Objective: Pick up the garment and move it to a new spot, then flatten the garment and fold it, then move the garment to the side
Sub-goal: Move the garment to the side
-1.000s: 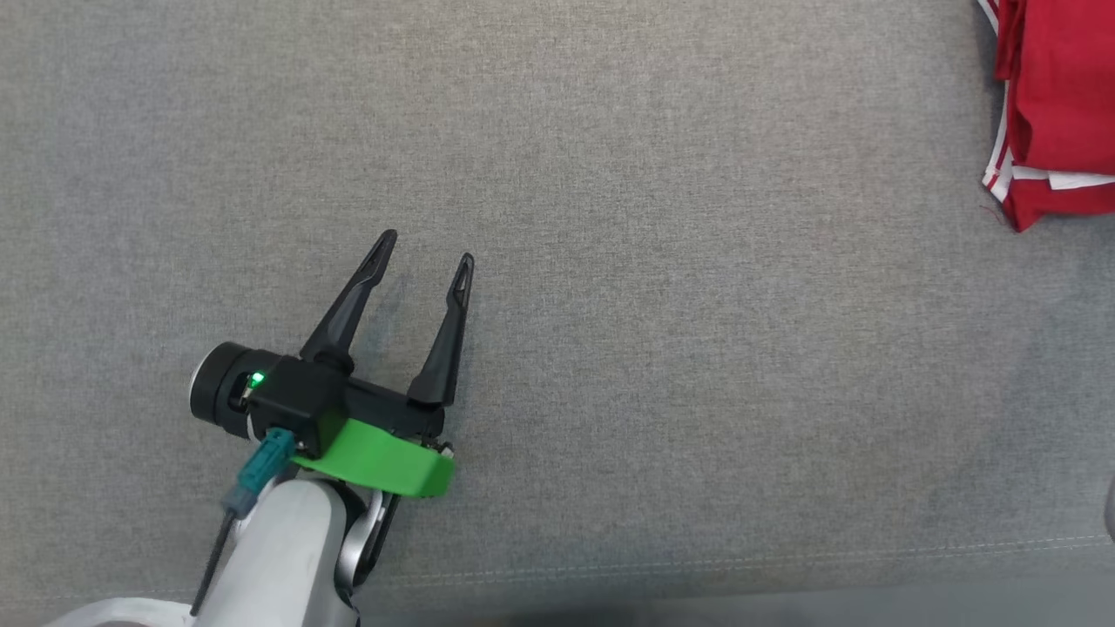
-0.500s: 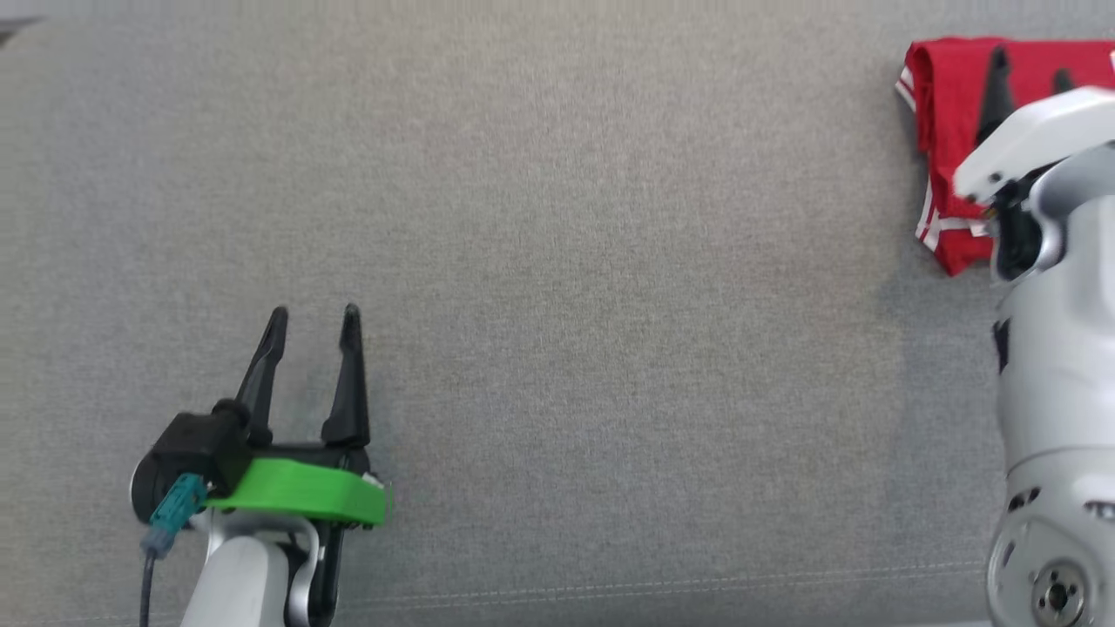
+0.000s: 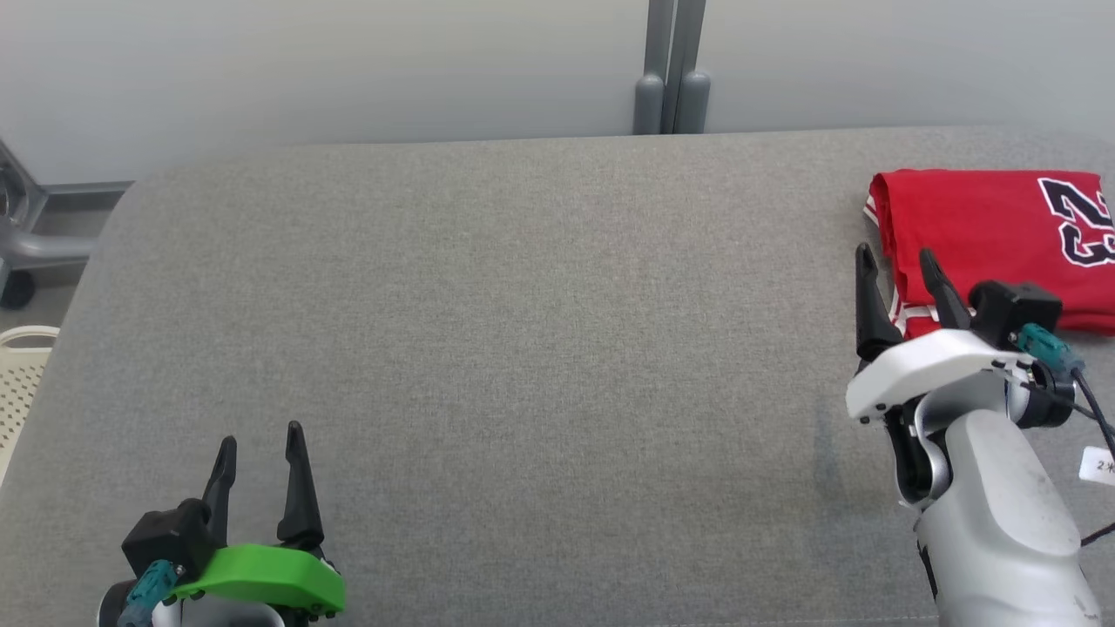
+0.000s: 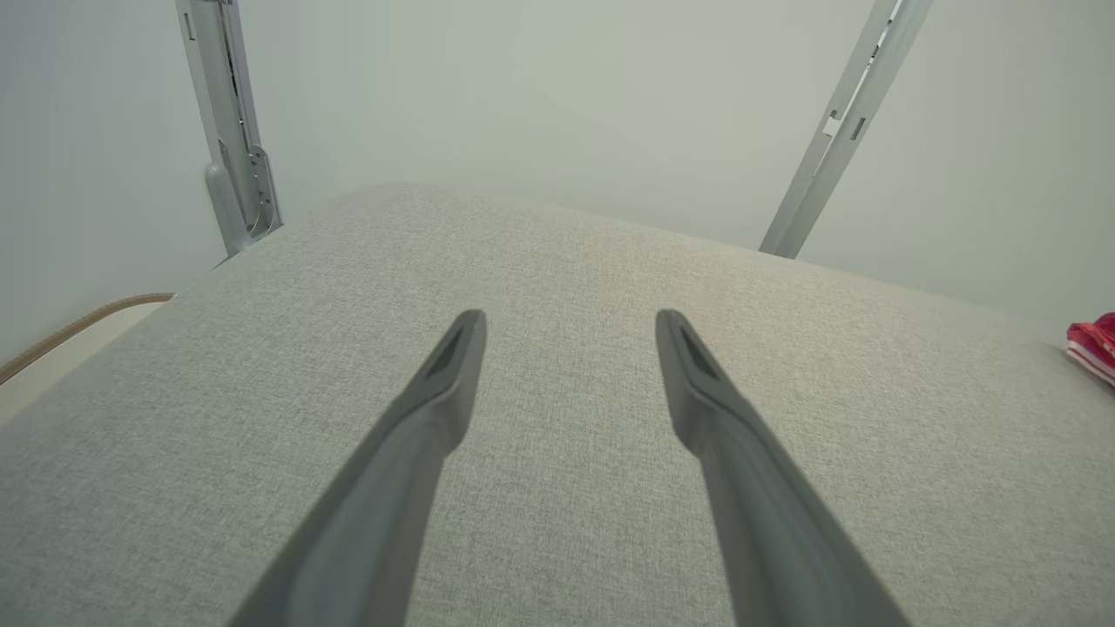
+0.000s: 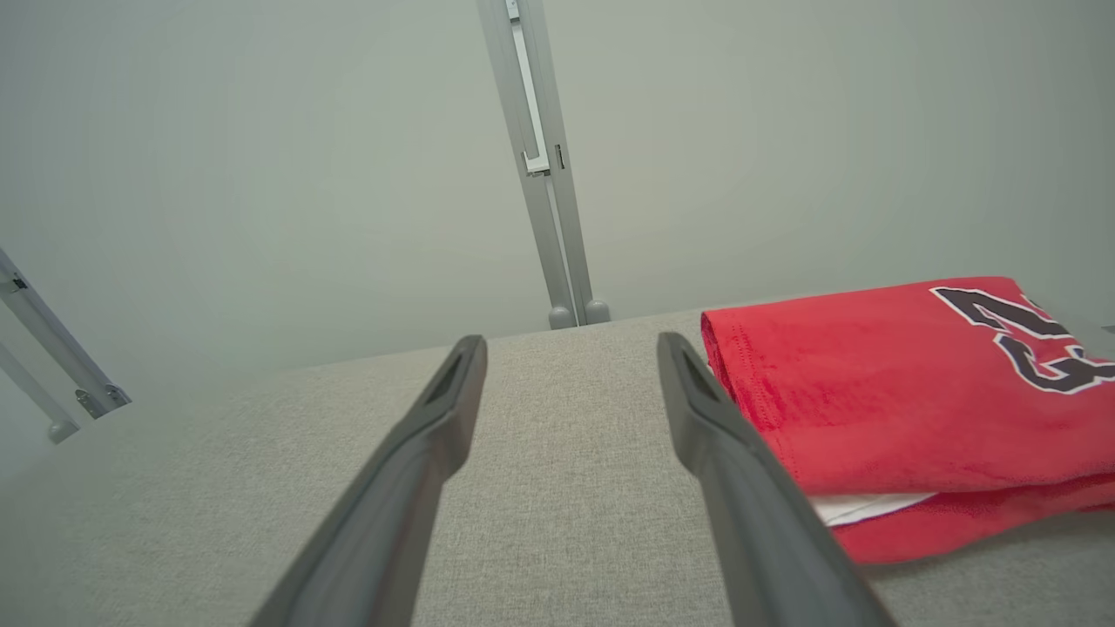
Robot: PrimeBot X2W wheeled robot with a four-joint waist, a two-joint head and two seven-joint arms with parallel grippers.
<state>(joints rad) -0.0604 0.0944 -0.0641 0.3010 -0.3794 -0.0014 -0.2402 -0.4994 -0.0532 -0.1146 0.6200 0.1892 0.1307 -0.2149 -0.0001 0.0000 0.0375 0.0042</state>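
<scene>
One folded red garment [image 3: 976, 218], right gripper [image 3: 895, 252] near

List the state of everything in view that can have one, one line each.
Red jersey: folded, lying at the right end of the grey cushion, not gripped.
Left gripper: open, empty, over a bare part of the cushion.
Right gripper: open, empty, at the jersey's left edge; it does not touch the cloth.
</scene>
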